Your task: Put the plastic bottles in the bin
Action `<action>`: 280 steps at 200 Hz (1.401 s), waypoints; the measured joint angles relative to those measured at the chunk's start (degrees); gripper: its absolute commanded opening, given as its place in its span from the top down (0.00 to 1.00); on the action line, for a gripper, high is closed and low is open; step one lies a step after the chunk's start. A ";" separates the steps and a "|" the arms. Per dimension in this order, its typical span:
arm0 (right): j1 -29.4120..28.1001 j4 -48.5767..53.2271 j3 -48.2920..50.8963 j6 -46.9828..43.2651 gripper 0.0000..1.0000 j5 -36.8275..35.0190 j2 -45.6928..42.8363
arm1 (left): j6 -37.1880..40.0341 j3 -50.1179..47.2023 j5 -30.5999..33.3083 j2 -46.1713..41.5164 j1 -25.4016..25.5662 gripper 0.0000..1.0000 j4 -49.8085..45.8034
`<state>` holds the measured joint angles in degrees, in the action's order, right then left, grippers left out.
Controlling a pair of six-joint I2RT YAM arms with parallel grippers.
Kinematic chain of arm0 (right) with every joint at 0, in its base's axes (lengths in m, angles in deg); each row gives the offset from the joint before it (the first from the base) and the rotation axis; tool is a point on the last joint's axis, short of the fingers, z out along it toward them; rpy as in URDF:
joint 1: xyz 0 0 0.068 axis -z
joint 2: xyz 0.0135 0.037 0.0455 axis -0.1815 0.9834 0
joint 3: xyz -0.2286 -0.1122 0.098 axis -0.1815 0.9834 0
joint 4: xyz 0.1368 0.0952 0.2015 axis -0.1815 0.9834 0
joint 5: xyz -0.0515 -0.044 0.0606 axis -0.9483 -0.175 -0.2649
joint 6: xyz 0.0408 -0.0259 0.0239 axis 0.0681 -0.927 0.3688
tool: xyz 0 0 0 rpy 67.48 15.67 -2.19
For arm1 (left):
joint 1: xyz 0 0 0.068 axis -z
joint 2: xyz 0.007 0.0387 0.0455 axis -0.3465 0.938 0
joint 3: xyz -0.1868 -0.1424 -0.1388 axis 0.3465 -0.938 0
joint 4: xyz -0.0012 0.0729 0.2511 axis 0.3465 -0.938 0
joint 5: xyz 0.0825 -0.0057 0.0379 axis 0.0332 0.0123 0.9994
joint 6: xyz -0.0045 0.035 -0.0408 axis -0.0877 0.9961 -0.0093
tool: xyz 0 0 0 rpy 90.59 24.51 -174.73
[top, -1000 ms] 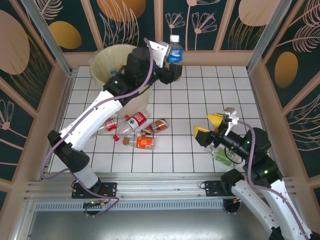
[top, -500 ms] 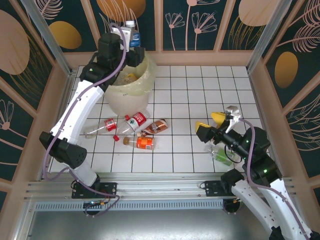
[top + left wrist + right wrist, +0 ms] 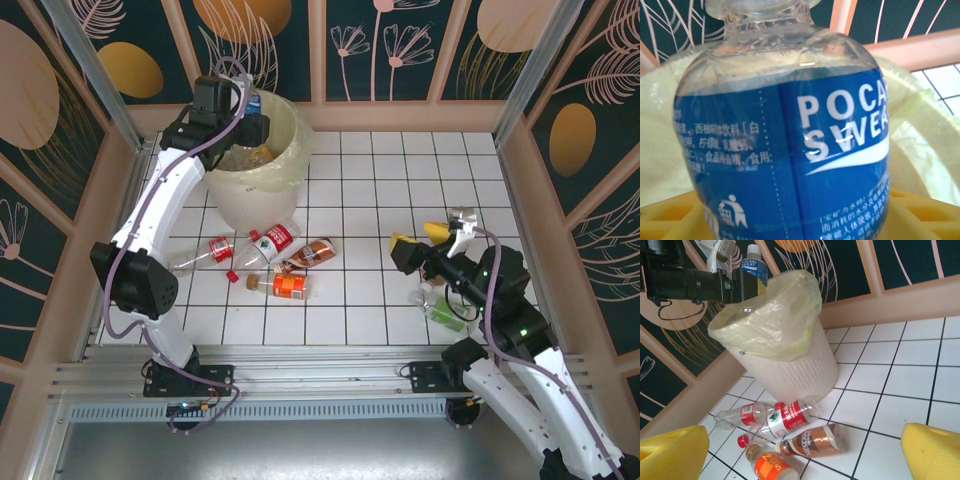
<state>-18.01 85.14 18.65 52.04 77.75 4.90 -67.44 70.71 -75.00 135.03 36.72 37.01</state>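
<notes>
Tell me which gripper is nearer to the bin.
Left. The left gripper hangs over the far-left rim of the bin, with a blue bottle in its jaws. The right gripper, jaws open, is well apart from the bin, to its right.

Remote operator's view: the blue-labelled bottle [image 3: 790,150] is clear, glossy plastic, and its printed film wrap catches small glints. The bin [image 3: 800,370] is matt cream plastic with fine vertical ribbing, under a thin, crinkled, translucent pale yellow liner bag [image 3: 770,315]. I read the tabletop [image 3: 400,180] as smooth white tiles with dark grout lines and a slight sheen. The loose bottles [image 3: 270,242] are clear, dented plastic with shiny wraps; one label [image 3: 815,440] looks metallic copper. The right gripper [image 3: 805,440] has matt yellow plastic fingers [image 3: 930,450]. The arm shells [image 3: 165,200] I steer are glossy white plastic, and the rail [image 3: 300,375] is ribbed, dull silver metal.
</notes>
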 measured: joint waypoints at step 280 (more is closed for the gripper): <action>0.00 0.83 1.40 -1.73 0.01 12.52 4.02 | -1.53 -32.68 -26.10 -30.71 10.73 0.11 2.10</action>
<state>-18.01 85.97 20.05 50.31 90.28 8.92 -68.97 38.03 -101.09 104.32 47.45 39.11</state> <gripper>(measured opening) 0.990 0.895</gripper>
